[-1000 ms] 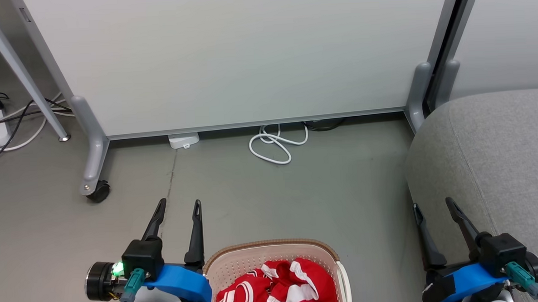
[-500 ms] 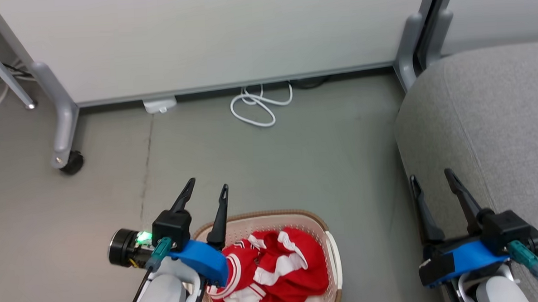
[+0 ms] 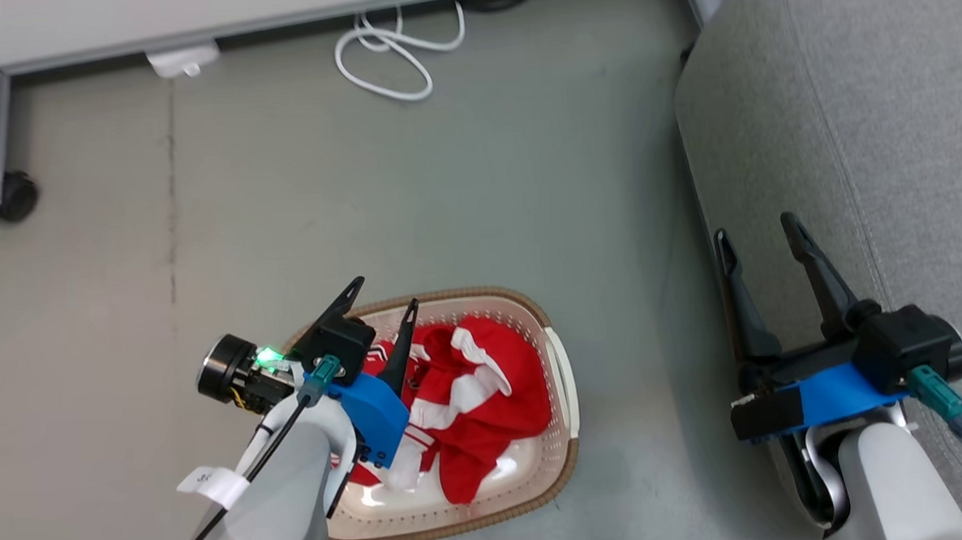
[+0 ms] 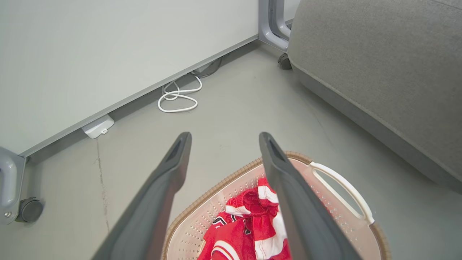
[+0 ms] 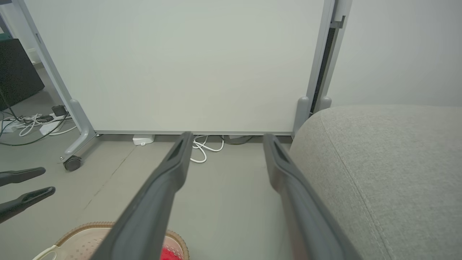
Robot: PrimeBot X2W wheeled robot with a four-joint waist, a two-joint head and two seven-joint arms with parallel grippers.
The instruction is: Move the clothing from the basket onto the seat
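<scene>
Red clothing (image 3: 470, 400) with white stripes lies crumpled in the cream basket (image 3: 563, 380) on the floor; its brown rim shows in the left wrist view (image 4: 213, 186) around the clothing (image 4: 249, 224). My left gripper (image 3: 385, 294) is open above the basket's far left rim, nothing between its fingers. The grey seat (image 3: 863, 99) fills the right side. My right gripper (image 3: 759, 233) is open at the seat's left edge, holding nothing. In the right wrist view the seat (image 5: 389, 162) and a bit of basket (image 5: 83, 238) appear.
A white cable coil (image 3: 390, 51) and a white box (image 3: 184, 60) lie by the base of a white partition panel (image 4: 108, 47). A partition leg with a caster (image 3: 7, 193) stands at far left. Grey floor (image 3: 364, 186) separates basket and seat.
The head camera has tilted down, so basket and seat sit higher and fuller in view. My left gripper has moved right, from beside the basket to over its far left rim.
</scene>
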